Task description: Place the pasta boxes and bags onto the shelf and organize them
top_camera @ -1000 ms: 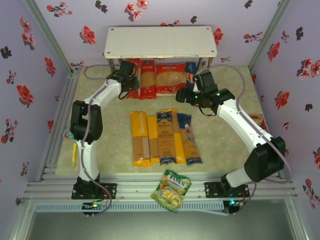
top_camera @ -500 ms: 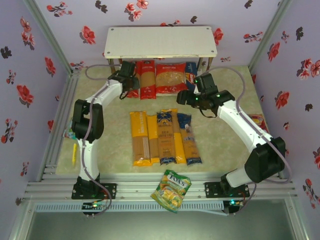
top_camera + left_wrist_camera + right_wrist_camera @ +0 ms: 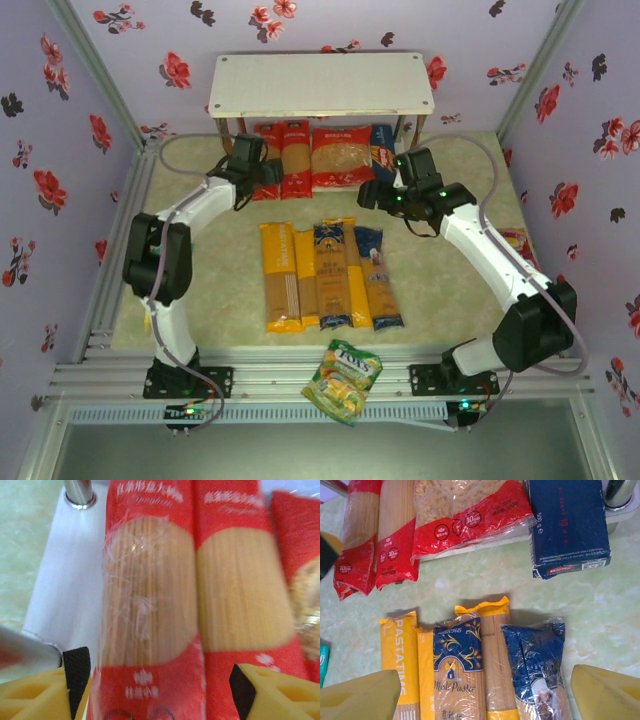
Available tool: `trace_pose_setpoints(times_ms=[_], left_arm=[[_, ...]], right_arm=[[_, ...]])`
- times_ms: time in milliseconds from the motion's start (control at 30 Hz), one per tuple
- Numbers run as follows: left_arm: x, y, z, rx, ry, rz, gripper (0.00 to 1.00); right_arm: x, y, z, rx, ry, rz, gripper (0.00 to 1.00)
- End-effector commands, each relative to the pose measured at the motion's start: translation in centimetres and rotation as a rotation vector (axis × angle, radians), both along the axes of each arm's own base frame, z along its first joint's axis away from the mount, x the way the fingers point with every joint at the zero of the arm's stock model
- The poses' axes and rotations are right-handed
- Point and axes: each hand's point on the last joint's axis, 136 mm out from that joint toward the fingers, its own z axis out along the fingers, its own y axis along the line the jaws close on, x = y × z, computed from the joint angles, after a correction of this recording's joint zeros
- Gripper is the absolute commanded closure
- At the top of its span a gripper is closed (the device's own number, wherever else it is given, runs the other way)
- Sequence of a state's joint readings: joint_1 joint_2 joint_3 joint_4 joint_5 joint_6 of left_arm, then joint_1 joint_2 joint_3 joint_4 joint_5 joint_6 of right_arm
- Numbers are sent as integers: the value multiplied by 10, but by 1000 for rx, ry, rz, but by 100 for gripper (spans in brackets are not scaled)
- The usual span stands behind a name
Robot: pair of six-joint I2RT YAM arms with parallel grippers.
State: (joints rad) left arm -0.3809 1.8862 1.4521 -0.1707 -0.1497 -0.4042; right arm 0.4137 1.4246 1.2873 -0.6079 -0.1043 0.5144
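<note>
While the left gripper [image 3: 155,690], fingers spread wide, hangs over a red spaghetti bag [image 3: 150,600] on the shelf's lower board [image 3: 65,580], five long pasta bags [image 3: 330,275] lie on the table [image 3: 440,290], ends pointing at the shelf, closest to the right gripper [image 3: 485,695], also spread.

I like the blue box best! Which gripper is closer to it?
Right. The right gripper hovers open just in front of the blue box; the left gripper is over the red bags at the other end of the shelf.
</note>
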Motion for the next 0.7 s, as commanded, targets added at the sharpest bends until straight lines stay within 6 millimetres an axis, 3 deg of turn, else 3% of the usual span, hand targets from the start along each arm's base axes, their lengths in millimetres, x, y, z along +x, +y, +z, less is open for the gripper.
trace_pose_setpoints(times_ms=[0,133,267,467,667], left_arm=[[-16,-15,66,-45,-180,-52,25],[-64,-19,100,-65,-258,-73,26],[-102,12,109,-70,-260,11,31],[-136,60,75,-40,-128,111,32],[-140,94,56,-136,-89,202,34]], right_arm=[[-7,-13,-2,-47,4,-8,11],[-11,-29,-7,-108,16,-42,11],[-10,-44,-12,-111,11,-89,11],[-13,-63,-35,-140,70,-144,12],[3,-82,-37,-105,36,-235,13]])
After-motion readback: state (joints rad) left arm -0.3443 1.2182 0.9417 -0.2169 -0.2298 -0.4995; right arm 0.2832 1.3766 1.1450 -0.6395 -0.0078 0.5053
